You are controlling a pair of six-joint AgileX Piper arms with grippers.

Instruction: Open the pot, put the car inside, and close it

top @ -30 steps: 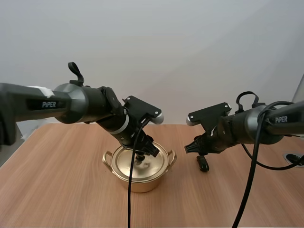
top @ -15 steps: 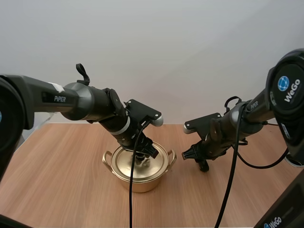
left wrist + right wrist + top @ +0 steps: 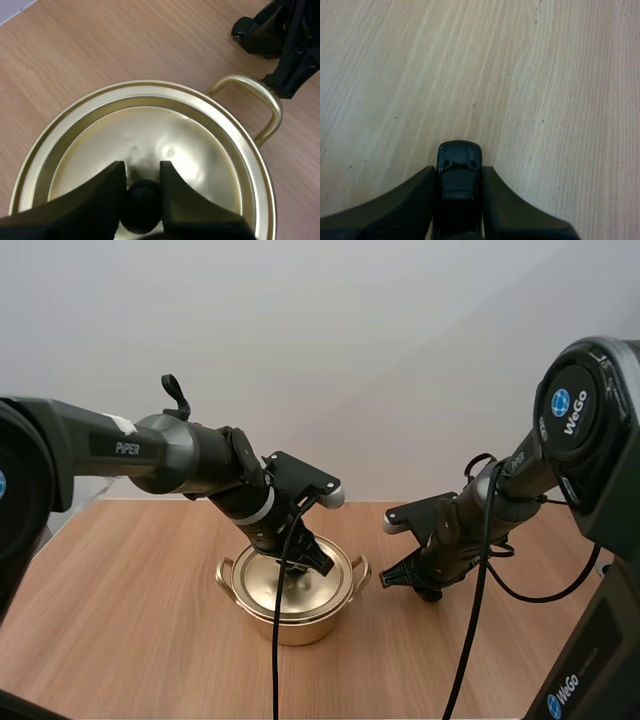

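**Inspector:** Left wrist view?

**Clerk:** The left gripper (image 3: 142, 171) is clamped on the black knob (image 3: 142, 206). The lid (image 3: 165, 135) is seated on the brass-coloured pot (image 3: 290, 622).

**Inspector:** Right wrist view?

**Clerk:** The right gripper (image 3: 459, 172) pinches a glossy black toy car (image 3: 459, 155), its nose past the fingertips, above the wooden table (image 3: 545, 75).

**Inspector:** Markings?

**Clerk:** The high view reads "PiPER" on the left arm (image 3: 150, 453) and "WeGo" on the right arm (image 3: 590, 410).
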